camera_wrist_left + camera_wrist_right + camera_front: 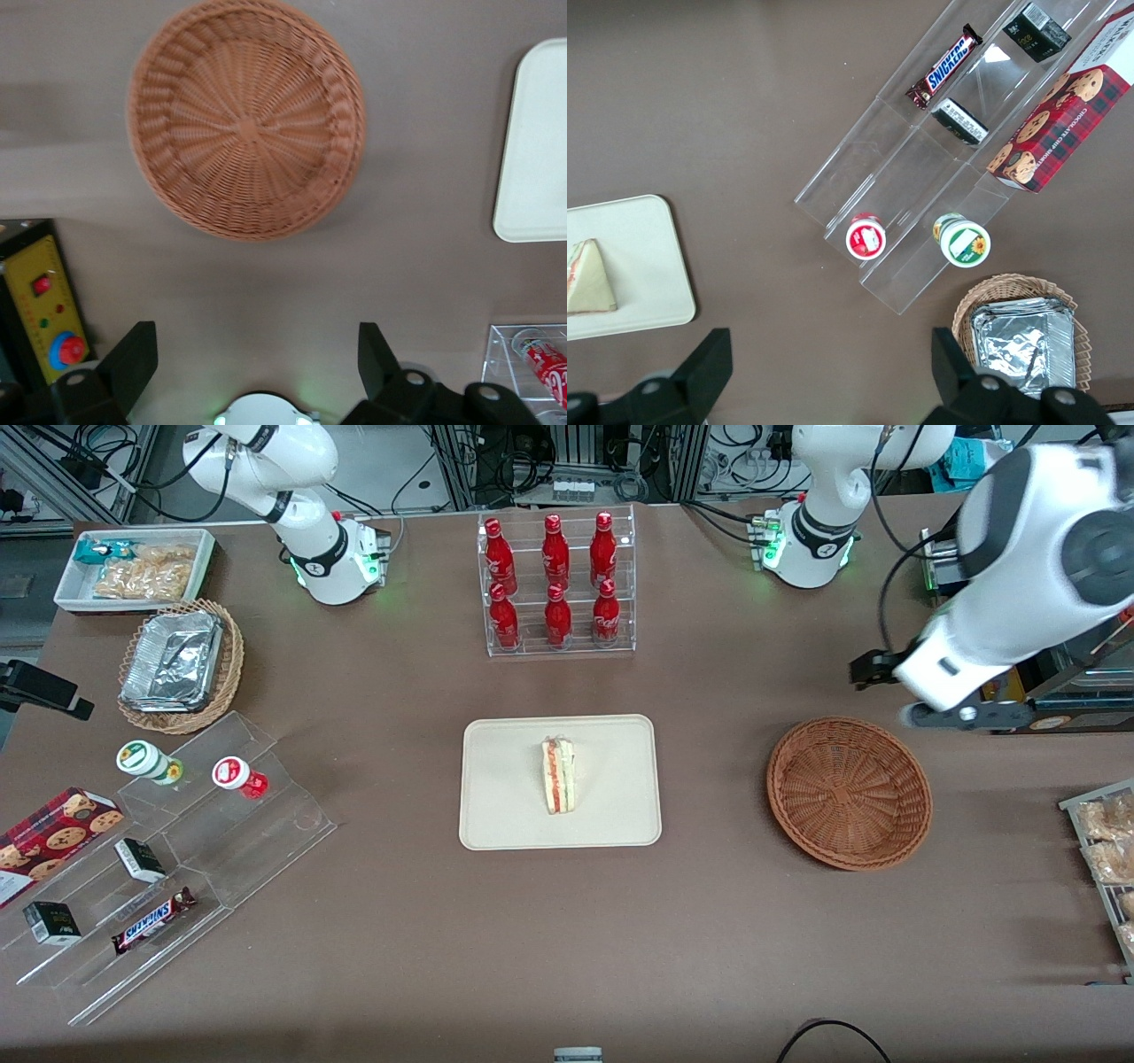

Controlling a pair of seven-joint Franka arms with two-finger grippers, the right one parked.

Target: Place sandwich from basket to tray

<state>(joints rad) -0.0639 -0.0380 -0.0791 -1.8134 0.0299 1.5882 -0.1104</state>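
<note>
The sandwich [558, 775] [589, 279] lies on its side in the middle of the cream tray [505, 797] [540, 150] [647, 257], filling edge facing up. The reddish-brown wicker basket [849, 793] [246, 119] sits beside the tray toward the working arm's end and holds nothing. My left gripper [877, 671] [255, 354] hangs high over the table, a little farther from the front camera than the basket, near the working arm's base. It is open, with its black fingers [133, 354] wide apart and nothing between them.
A clear rack of red bottles [556, 584] [540, 363] stands farther back than the tray. A yellow control box [44, 310] sits near the basket. Toward the parked arm's end are a foil-tray basket [182, 664], a white snack bin [133, 567] and acrylic steps [177, 850].
</note>
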